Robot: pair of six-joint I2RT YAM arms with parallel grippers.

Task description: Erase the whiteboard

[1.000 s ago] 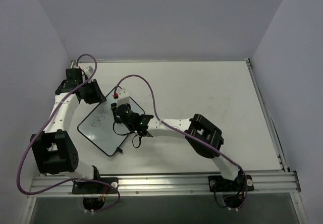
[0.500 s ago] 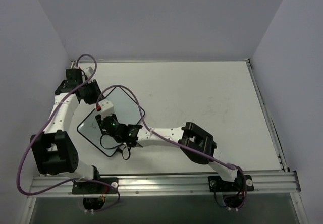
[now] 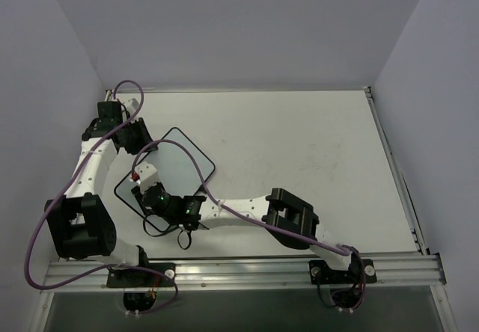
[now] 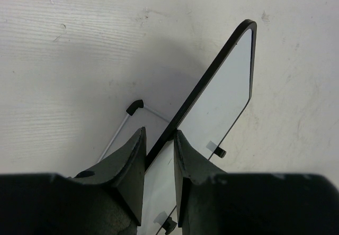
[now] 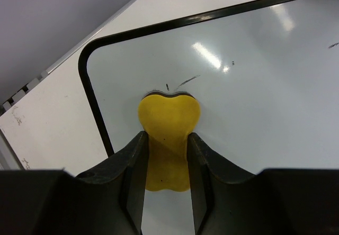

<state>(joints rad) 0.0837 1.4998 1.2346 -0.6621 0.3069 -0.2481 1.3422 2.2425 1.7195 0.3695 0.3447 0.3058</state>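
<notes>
1. Swept within the last second from the board's middle toward its corner nearest the left wall. Probably wiped most of the handwriting, though hard to confirm beneath the arm.
2. Pinching a yellow eraser (image 5: 168, 113) between the right fingers (image 5: 133, 163), narrowly parted, with its pad pressed on the whiteboard (image 5: 254, 87).
3. Just beyond the eraser's tip: a few faint strokes (image 5: 183, 80) left, likely needing another pass.
4. Farther off, clamped by the left fingers (image 4: 132, 161) on the black frame (image 4: 212, 76), steadying the board above the counter (image 4: 79, 44).
</notes>
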